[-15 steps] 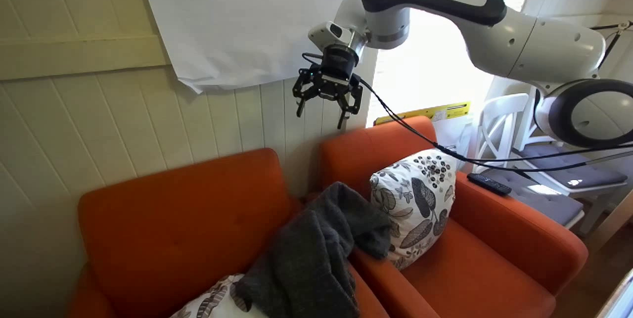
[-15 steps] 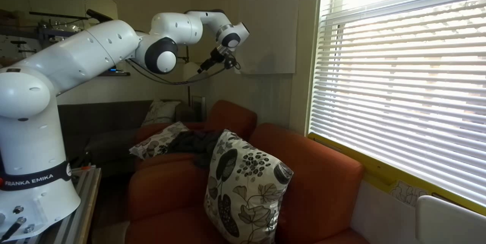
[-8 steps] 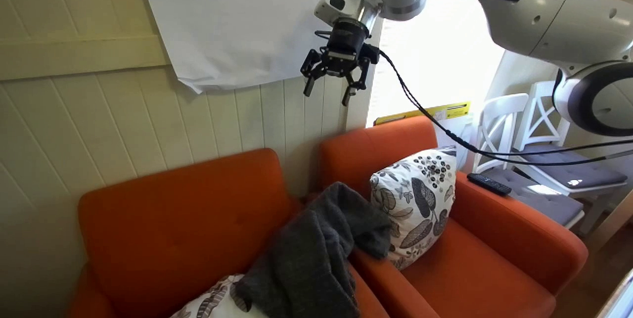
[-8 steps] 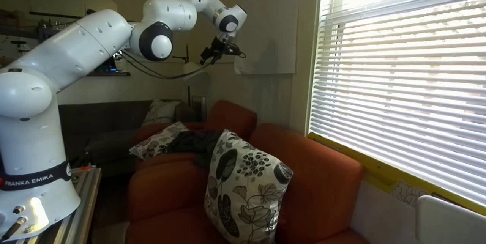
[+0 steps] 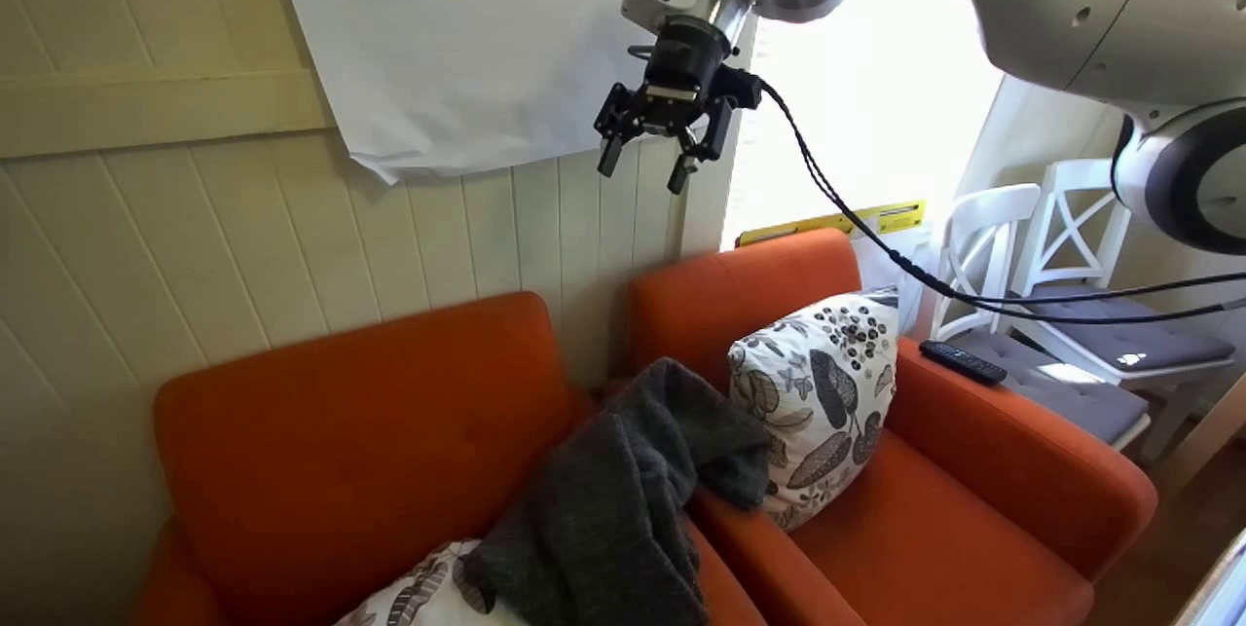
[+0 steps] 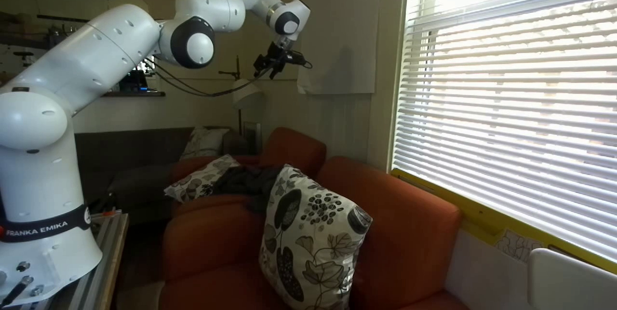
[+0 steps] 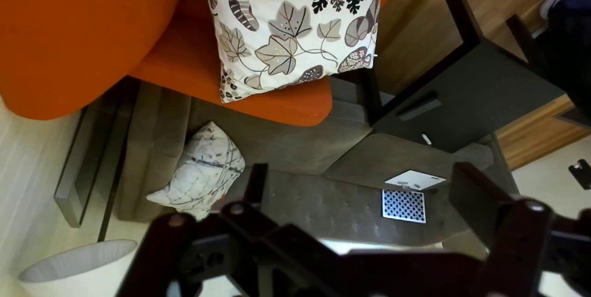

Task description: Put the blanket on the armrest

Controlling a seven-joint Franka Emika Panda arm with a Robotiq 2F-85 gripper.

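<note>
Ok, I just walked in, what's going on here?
A robot arm is meant to put the blanket on an armrest. Right now it holds nothing: its gripper hangs open in the air, clear of the blanket. The blanket lies partly across the armrest, with one edge on a cushion, so the job looks at least partly done.

Charcoal-grey blanket (image 5: 613,490), orange armchair (image 5: 1022,446), white cushion (image 5: 823,402) with leaf print

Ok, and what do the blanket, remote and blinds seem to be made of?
Blanket: soft, matte woven or knitted textile, perhaps wool; it drapes in loose folds and looks slightly fuzzy.
Remote: probably hard plastic, dark; its body is slim and straight-edged, with what look like small buttons.
Blinds: pale, smooth-looking, thin straight slats; plastic, painted metal or wood, the glare leaves it open.
</note>
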